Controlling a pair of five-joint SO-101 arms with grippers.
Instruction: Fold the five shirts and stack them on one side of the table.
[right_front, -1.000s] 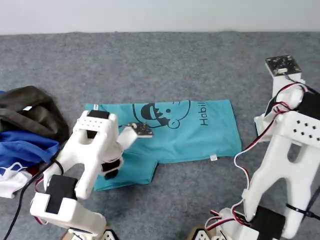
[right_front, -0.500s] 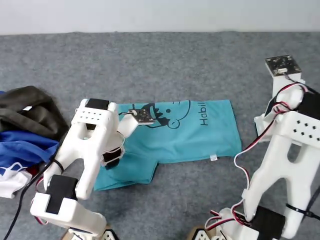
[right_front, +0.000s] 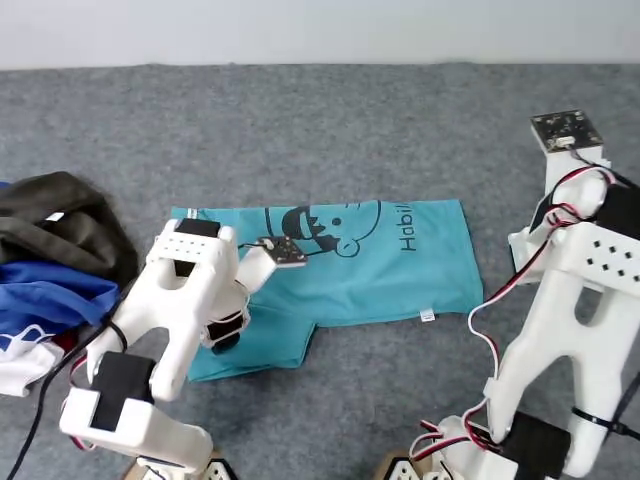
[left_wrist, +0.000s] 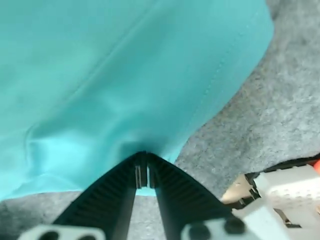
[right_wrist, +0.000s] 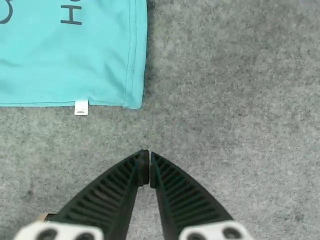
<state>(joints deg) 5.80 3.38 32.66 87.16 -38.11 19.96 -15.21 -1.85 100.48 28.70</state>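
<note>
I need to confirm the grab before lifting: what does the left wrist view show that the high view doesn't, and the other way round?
Left wrist view: the left gripper closed over the teal shirt near its edge, not yet gripping it. High view: most of the shirt's outline, the pile of other shirts beside the left arm, and the right arm standing off the shirt. Both: the teal shirt lying on the grey table cover.

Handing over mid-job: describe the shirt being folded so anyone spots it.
On the grey table, look at the middle. The teal shirt lies folded in half there with a cartoon print, unlike the dark, blue and white heap at the left edge.
</note>
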